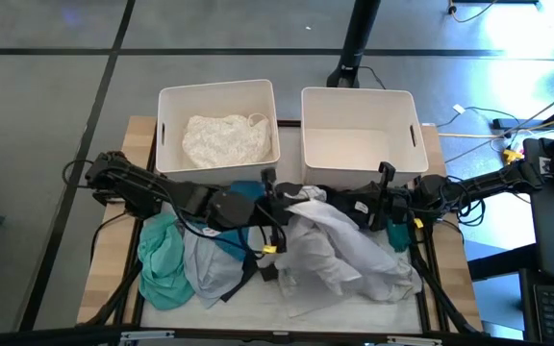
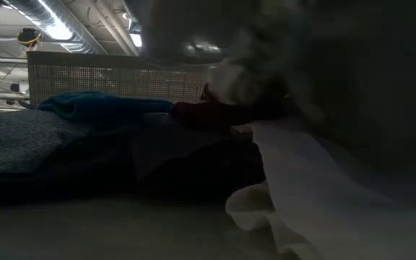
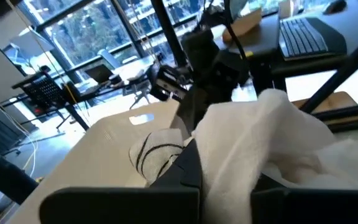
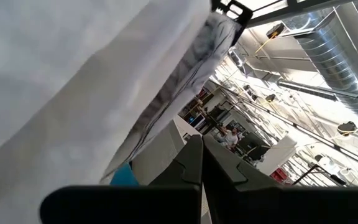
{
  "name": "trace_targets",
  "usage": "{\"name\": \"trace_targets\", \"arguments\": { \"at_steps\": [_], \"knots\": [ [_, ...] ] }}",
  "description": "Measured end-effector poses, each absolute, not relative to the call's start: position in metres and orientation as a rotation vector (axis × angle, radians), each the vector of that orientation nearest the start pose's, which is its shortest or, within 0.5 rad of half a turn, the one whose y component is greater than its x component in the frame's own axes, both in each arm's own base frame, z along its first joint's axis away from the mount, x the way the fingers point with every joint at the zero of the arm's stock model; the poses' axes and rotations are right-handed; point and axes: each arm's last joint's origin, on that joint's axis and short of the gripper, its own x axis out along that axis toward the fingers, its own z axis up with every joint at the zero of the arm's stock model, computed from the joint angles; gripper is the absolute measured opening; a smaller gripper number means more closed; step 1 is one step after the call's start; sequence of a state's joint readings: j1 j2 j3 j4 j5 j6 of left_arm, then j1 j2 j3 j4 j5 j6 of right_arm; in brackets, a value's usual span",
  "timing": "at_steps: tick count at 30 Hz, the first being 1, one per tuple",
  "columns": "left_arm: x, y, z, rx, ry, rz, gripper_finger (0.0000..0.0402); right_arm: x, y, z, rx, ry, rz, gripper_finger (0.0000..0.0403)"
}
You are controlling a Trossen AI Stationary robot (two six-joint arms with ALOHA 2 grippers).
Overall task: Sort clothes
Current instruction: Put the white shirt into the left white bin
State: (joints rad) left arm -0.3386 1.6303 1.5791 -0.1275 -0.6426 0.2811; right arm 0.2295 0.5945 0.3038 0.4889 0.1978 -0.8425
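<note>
Two white bins stand side by side at the far edge of the table (image 1: 113, 259); the left bin (image 1: 217, 96) holds a crumpled white patterned garment (image 1: 224, 140), and the right bin (image 1: 360, 106) shows only its bare floor. In front of the bins the rest of the clothes lie heaped: a teal-green garment (image 1: 162, 259) at the left of the pile, a pale grey-blue piece (image 1: 210, 271) just beside it, a bright blue one (image 1: 243, 192) near the left bin's front wall, and a large white garment (image 1: 339, 250) spread across the middle and right; from table height a dark red piece (image 2: 208, 114) shows behind that white cloth.

The left gripper (image 1: 279, 202) reaches in over the pile's middle, and its wrist camera shows its fingers (image 3: 185, 168) pressed together with the white garment bunched against and over them; the right gripper (image 1: 327, 197) comes in from the other side, meeting the same cloth close to the left one; in its own wrist view its fingers (image 4: 194, 163) stand closed tip to tip while the white fabric hangs just beside them, and whether any cloth is pinched there cannot be told. No brand, label or writing can be read on bins or clothes.
</note>
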Motion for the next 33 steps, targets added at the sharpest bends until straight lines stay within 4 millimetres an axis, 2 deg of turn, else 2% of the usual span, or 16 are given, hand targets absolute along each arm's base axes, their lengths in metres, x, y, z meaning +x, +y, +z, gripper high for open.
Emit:
{"name": "trace_targets", "arguments": {
  "at_steps": [15, 24, 33],
  "knots": [
    [0.321, -0.086, 0.439, 0.396, 0.136, 0.458, 0.0003, 0.143, 0.027, 0.259, -0.797, -0.2, -0.055, 0.0008],
    [0.288, -0.056, 0.47, 0.367, 0.079, 0.601, 0.0003, 0.143, 0.027, 0.258, -0.797, -0.198, -0.054, 0.0008],
    [0.253, -0.013, 0.497, 0.362, 0.047, 0.8, 0.0003, 0.143, 0.027, 0.258, -0.797, -0.197, -0.054, 0.0008]
  ]
}}
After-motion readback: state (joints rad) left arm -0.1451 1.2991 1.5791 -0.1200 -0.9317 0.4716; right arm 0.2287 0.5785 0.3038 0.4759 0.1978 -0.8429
